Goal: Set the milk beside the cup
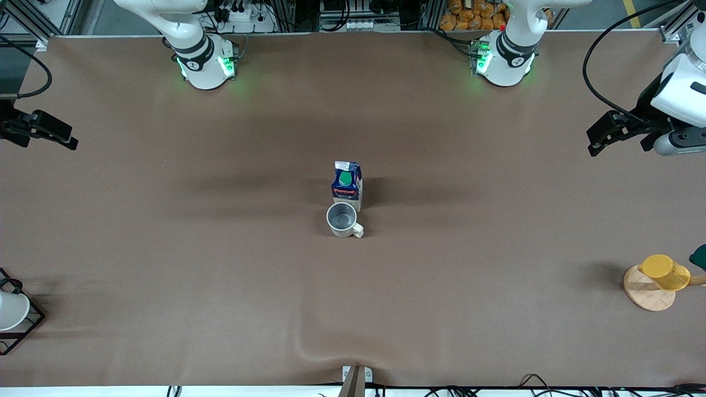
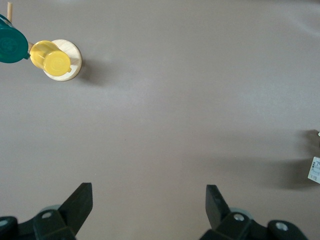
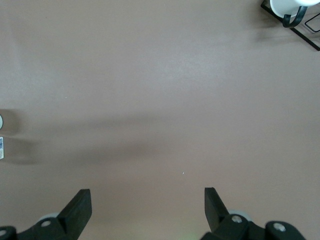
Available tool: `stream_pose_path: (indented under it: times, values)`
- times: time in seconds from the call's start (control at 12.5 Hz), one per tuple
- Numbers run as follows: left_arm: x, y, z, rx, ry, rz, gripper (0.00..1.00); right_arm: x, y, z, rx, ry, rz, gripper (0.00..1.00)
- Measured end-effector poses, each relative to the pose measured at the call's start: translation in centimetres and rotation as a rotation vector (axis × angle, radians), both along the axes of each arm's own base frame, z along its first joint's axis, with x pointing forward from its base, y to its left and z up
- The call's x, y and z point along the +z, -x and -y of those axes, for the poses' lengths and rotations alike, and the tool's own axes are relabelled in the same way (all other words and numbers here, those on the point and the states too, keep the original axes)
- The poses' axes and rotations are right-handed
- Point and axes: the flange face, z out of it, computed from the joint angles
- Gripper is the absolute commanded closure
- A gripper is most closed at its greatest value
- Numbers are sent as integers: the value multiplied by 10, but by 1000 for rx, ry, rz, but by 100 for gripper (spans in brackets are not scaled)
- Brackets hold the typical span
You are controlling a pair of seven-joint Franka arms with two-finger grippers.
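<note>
**Cup and milk touching at counter centre**

Cup (image 1: 343,219): round cream mug, grey inside, small loop handle. Milk (image 1: 347,184): boxy gable-top carton, green round cap, upright, touching the cup's farther side. Left gripper (image 1: 601,139) at the left-arm edge, right gripper (image 1: 55,134) at the right-arm edge; both waiting, jaws wide, empty. Right arm mostly cut off. Counter (image 1: 165,220): matte brown.

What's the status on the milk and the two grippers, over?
Left gripper open, parked at the left arm's end of the table. Right gripper open, parked at the right arm's end. Milk upright beside cup. Nothing in the way.
</note>
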Motion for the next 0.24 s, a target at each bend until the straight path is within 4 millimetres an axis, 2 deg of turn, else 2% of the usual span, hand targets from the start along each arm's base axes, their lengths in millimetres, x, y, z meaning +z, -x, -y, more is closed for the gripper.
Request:
stream_pose_path:
  times: [0.24]
  values:
    - [-1, 1, 1, -2, -1, -9, 0, 0, 0, 0, 0, 0, 0, 0]
